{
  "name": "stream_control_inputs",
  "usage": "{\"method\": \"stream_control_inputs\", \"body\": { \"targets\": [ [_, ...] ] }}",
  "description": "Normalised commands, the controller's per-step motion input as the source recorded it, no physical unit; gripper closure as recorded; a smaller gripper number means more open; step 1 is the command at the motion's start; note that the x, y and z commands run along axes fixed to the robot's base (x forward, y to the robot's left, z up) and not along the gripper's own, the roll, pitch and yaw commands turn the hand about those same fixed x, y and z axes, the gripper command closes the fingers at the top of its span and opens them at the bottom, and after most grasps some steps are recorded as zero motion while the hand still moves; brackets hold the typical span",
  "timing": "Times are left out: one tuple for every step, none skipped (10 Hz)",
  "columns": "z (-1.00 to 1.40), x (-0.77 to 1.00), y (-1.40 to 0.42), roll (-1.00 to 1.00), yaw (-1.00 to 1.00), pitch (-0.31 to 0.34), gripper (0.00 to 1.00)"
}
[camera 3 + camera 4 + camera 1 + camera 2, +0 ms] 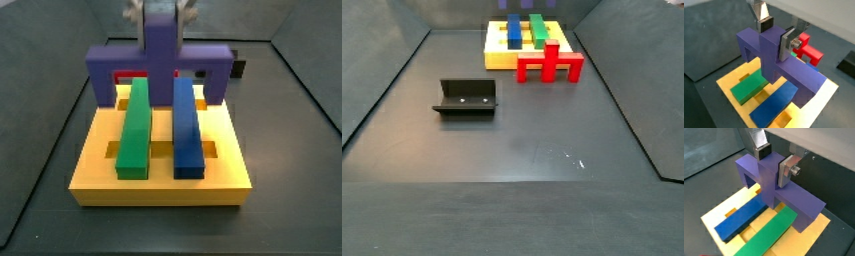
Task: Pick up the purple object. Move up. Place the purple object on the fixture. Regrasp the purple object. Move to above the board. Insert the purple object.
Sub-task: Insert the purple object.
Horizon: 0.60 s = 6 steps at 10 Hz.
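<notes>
Even, soft overhead light fills the enclosure; colours read bright against the dark grey floor (516,150); shadows under the yellow board (160,185) are faint and diffuse. Both wrist views look slightly soft and grainy; the gripper (776,34), clamped on the purple object (774,55), shows pale glare on its silver fingers (789,169). A small specular glint marks the floor in a side view.

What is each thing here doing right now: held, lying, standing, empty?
Gripper: over the board, shut on the purple object's stem.
Purple object: upright, held across both bars.
Board: flat on the floor.
Green bar: lying on the board.
Blue bar: lying beside it.
Red block: standing by the board.
Fixture: empty.
</notes>
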Motion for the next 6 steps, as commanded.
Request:
{"method": "stream_control_inputs", "body": {
  "targets": [
    [-0.39, -0.03, -0.31, 0.03, 0.0, -0.204, 1.0],
    [-0.36, -0.03, -0.26, 0.12, 0.0, -0.101, 1.0],
    [-0.3, 0.0, -0.13, 0.15, 0.0, 0.0, 1.0],
    [-0.26, 0.0, 0.0, 0.15, -0.09, 0.034, 1.0],
    [-0.13, 0.0, 0.0, 0.14, -0.07, 0.056, 1.0],
    [-0.07, 0.11, 0.0, 0.09, 0.0, 0.037, 1.0]
  ]
}}
